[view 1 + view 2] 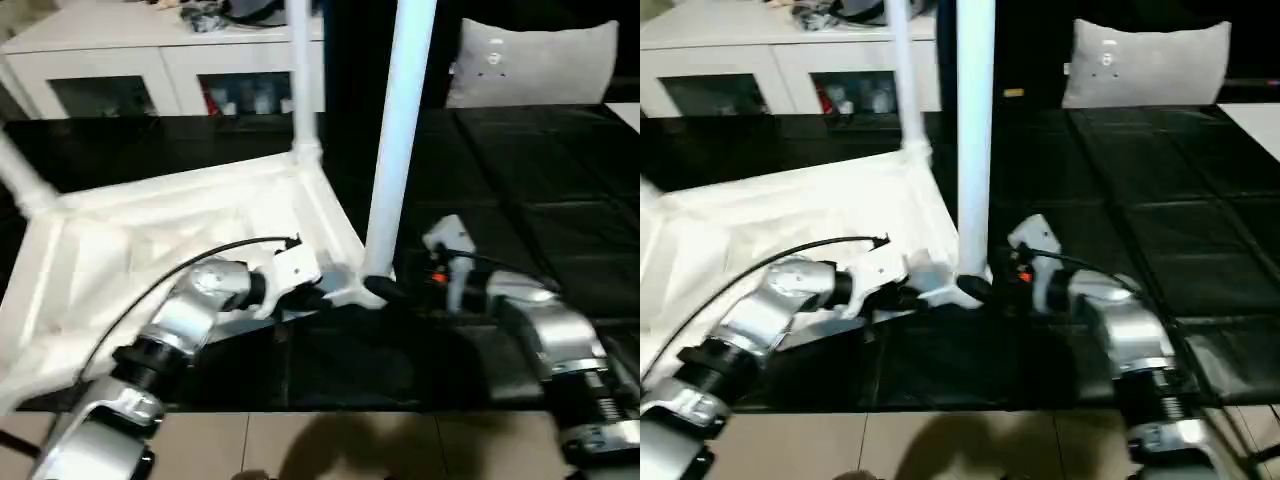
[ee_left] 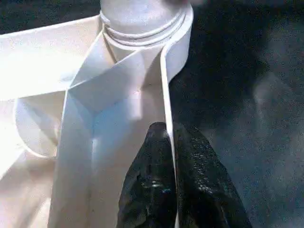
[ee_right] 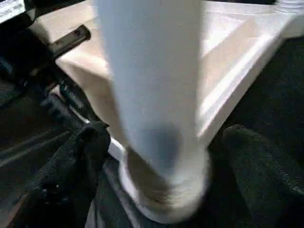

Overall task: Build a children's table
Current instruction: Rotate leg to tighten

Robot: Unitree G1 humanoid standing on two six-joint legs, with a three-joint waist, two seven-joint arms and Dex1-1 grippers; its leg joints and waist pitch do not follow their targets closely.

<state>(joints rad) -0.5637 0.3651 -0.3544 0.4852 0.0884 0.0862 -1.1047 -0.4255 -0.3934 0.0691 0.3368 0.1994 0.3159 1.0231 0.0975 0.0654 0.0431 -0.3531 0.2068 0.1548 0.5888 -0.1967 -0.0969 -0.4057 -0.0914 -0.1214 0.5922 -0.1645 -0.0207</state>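
Observation:
The children's table lies upside down, its white ribbed top [image 1: 150, 250] on the black surface. A long white leg [image 1: 400, 130] stands upright in the near corner socket, and a second leg [image 1: 303, 70] stands at the far corner. A third leg [image 1: 20, 175] slants at the left edge. My left gripper [image 2: 168, 130] is shut on the top's thin rim wall [image 2: 166, 85], just below the corner socket [image 2: 142, 19]. My right gripper [image 3: 161, 142] is open around the foot of the near leg [image 3: 152, 85], with one black finger [image 3: 80, 152] on each side, apart from it.
A white cabinet [image 1: 150, 70] with glass doors stands behind the black-covered work surface [image 1: 520, 180]. A pale cushion [image 1: 530, 60] sits at the back right. Beige floor [image 1: 330, 445] shows past the surface's front edge, close to my forearms.

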